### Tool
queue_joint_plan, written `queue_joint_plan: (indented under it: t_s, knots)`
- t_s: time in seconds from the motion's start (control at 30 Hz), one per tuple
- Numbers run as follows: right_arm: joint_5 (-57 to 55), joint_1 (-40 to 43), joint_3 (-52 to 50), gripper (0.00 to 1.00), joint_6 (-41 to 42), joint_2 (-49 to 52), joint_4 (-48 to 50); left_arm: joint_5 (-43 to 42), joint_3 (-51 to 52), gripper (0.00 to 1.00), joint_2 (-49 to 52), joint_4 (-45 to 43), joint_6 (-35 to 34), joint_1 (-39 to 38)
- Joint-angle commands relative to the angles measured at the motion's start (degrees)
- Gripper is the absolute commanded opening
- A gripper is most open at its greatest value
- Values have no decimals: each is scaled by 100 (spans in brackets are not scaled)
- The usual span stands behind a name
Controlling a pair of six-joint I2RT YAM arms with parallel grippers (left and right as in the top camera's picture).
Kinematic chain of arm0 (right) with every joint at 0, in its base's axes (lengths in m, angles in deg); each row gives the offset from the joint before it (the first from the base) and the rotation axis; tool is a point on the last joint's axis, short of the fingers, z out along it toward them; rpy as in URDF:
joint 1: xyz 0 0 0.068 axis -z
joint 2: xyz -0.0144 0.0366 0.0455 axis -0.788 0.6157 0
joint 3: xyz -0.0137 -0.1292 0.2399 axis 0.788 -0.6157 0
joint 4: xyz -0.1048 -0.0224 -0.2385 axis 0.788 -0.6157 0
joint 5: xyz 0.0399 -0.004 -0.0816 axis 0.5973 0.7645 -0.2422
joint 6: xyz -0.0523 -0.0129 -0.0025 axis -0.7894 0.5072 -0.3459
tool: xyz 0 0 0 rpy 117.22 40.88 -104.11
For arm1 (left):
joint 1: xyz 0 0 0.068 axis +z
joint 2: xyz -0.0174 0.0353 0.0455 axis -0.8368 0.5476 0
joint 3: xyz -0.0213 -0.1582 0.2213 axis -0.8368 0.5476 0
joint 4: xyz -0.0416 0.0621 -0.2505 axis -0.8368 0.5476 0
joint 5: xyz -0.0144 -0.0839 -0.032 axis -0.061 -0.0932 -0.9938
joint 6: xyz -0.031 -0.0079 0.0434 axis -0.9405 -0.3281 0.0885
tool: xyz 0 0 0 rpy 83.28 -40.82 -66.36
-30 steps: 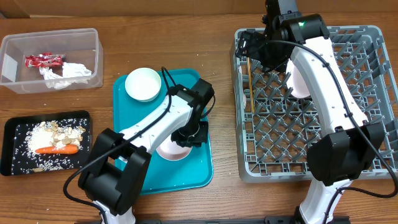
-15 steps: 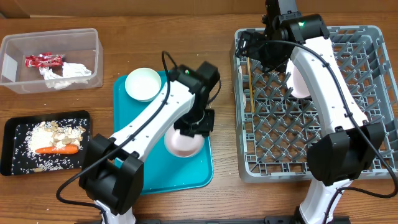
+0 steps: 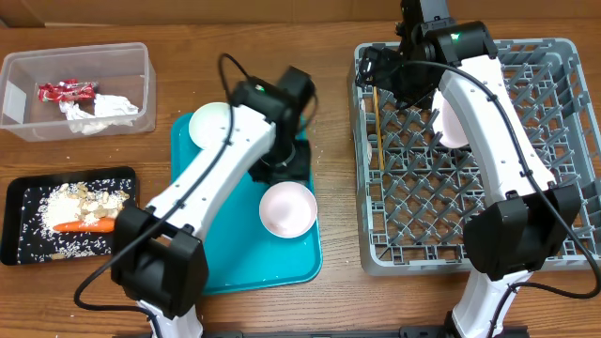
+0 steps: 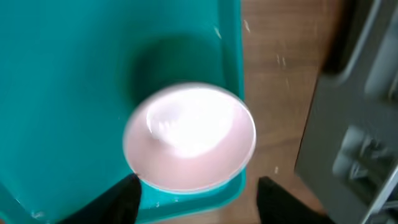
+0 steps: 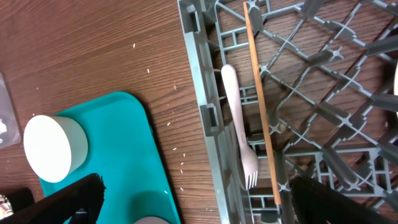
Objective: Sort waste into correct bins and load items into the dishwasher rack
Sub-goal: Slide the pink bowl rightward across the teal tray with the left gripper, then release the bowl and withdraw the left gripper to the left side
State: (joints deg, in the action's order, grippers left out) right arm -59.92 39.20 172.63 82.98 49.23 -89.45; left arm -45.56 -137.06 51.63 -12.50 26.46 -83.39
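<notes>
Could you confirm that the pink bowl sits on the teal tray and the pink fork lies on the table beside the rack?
Not quite: the pink fork lies inside the dishwasher rack, beside a wooden chopstick, as the right wrist view shows. The pink bowl does sit on the teal tray.

The table [image 3: 282,38] was matt, grained wood, the teal tray [image 3: 207,244] smooth plastic, the pink bowl [image 3: 287,209] glossy enough to glare white, the grey rack [image 3: 413,188] dull moulded plastic holding a bare wooden chopstick [image 5: 261,106] and a matt pale plastic fork [image 5: 238,124], and the bin [image 3: 144,84] clear plastic.
</notes>
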Motion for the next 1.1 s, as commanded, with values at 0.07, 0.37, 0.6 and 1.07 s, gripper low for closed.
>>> queue_joint_plan:
  t_s: [0.07,0.37,0.6,1.07]
  knots:
    - [33,-9,68,100,26,-138,13,306,-162,72,26,-734,313,1084]
    - [33,-9,68,100,26,-138,13,944,-160,91,267,-1864,1891,1655]
    - [33,-9,68,100,24,-138,13,975,-160,88,931,-2004,2024,1495]
    - [33,-9,68,100,26,-138,13,852,-160,46,1770,-2323,1998,1327]
